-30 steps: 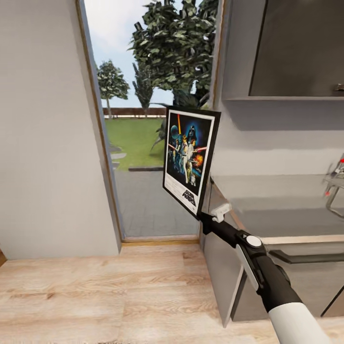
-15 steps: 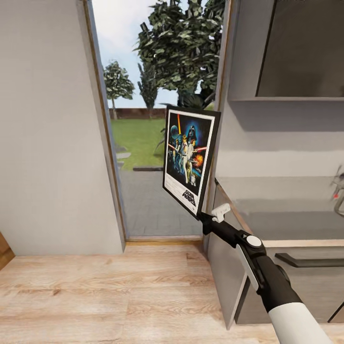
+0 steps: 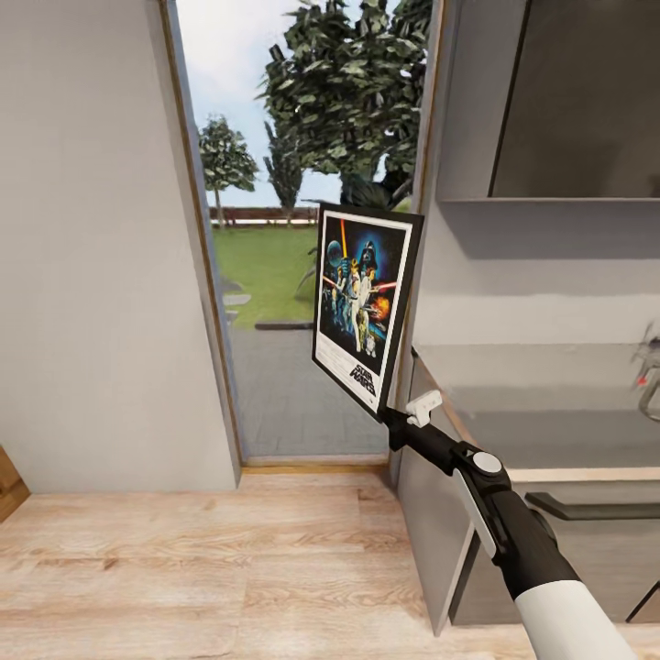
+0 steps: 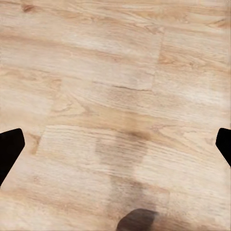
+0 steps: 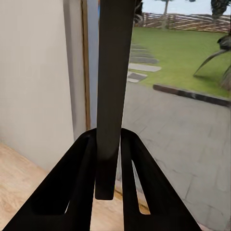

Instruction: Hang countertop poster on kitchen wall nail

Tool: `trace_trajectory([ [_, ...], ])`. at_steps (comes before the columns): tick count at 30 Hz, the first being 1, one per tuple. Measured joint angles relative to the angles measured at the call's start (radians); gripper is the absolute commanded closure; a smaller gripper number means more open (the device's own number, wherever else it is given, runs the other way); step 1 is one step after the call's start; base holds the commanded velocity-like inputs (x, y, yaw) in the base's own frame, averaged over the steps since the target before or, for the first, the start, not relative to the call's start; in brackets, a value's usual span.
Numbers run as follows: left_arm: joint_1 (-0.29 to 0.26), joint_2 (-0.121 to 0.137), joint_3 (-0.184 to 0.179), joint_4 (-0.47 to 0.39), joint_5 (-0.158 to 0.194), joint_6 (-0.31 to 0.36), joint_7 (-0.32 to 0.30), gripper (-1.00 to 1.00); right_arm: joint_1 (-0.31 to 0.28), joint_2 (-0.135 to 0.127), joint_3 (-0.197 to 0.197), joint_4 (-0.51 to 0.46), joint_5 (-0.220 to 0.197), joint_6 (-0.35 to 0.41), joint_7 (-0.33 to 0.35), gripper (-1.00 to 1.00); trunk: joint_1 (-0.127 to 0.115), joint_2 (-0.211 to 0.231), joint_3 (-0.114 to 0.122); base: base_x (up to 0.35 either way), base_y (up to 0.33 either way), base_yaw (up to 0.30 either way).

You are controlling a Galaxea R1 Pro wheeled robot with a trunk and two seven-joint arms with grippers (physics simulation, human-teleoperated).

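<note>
Upright, poster (image 3: 363,306) reading "STAR WARS", bottom corner pinched in right hand (image 3: 392,423), left hand (image 4: 115,149) apparently spread wide

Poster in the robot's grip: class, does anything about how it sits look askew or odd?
Yes. The poster is pinched only at its bottom corner by the right gripper, so it leans tilted in mid-air before the doorway, off the kitchen countertop.

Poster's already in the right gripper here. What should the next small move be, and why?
Probably keep raising the body to look for a nail. The right gripper is clamped on the poster by its lower edge, held upright before the glass door, and I can make out no nail yet.
</note>
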Motion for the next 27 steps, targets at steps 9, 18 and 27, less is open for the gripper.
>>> trace_trajectory([
  [9,-0.001,0.005,-0.008,-0.259,-0.002,0.195,-0.048,-1.0,0.0,0.0,0.0,0.0,0.001,0.0,-0.001,1.0,-0.035,0.063,0.028,0.0,0.0,0.0],
  [18,-0.001,0.008,-0.002,-0.288,-0.002,0.249,-0.095,-1.0,0.0,0.0,-0.001,0.0,0.001,0.0,-0.001,1.0,-0.069,0.126,0.056,0.0,0.0,0.0],
  [27,-0.001,0.008,0.002,-0.288,-0.004,0.252,-0.097,-1.0,0.0,0.0,-0.002,-0.001,0.001,0.0,-0.001,1.0,-0.104,0.189,0.085,0.0,0.0,0.0],
])
